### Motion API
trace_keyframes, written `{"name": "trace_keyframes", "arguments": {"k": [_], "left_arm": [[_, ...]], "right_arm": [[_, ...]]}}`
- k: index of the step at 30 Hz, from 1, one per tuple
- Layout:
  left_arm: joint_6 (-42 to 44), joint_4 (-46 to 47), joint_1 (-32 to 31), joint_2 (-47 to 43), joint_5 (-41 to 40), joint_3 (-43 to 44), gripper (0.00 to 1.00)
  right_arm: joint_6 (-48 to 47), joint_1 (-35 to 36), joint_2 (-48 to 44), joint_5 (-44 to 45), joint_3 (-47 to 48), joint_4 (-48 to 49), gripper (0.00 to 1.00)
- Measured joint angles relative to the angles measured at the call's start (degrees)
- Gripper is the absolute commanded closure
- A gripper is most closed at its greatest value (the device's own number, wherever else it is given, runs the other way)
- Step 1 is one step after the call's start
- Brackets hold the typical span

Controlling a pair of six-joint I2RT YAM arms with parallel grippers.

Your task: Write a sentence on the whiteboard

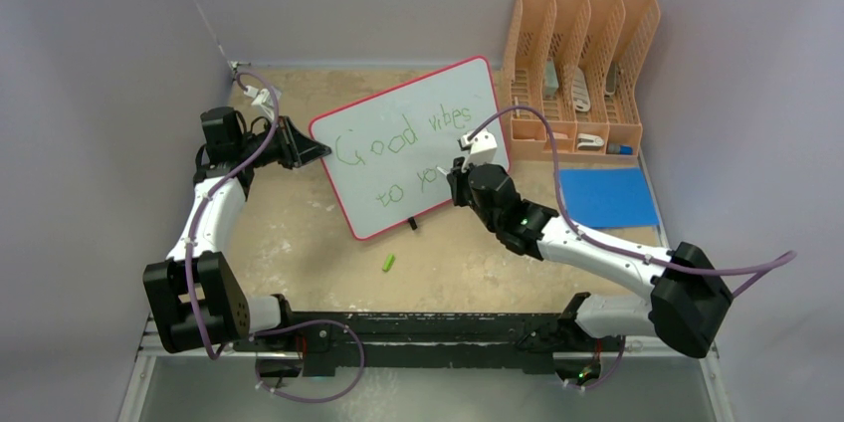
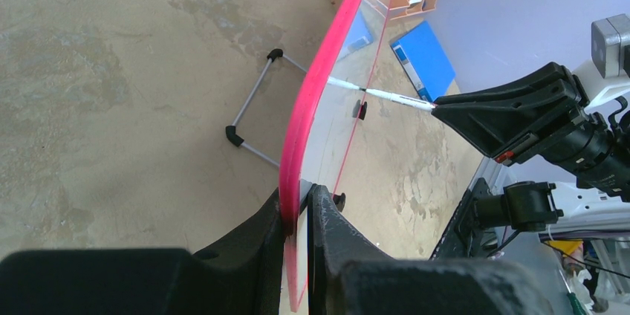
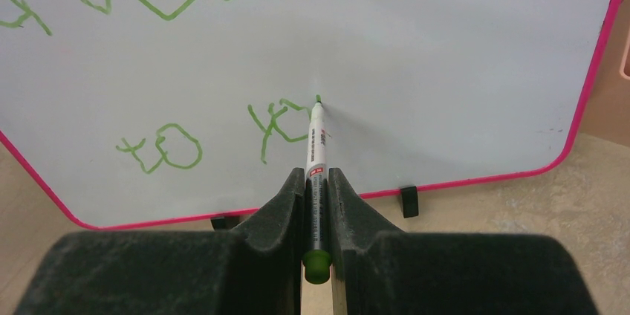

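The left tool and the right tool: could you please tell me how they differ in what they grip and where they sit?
The left tool grips the whiteboard's red rim; the right tool grips a green-tipped marker. The left tool sits edge-on at the board's side; the right tool faces its front, marker tip at the sentence's second line. Both are black and shut.

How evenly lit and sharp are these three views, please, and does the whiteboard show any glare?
Top external: soft, even light, no glare on the whiteboard, the sentence thin but legible. Left wrist: the board, seen edge-on, mirrors the marker; the left hand is dark and blurred. Right wrist: letters and marker sharp, a faint shadow beside the tip, the right hand soft.
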Motion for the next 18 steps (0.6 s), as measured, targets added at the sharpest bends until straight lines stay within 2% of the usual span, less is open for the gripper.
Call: {"name": "trace_keyframes", "arguments": {"k": [18], "left_arm": [[0.0, 0.0, 0.0, 0.0, 0.0, 0.0, 1.00]], "right_arm": [[1.1, 0.0, -0.7, -1.1, -1.2, -1.5, 1.00]]}}
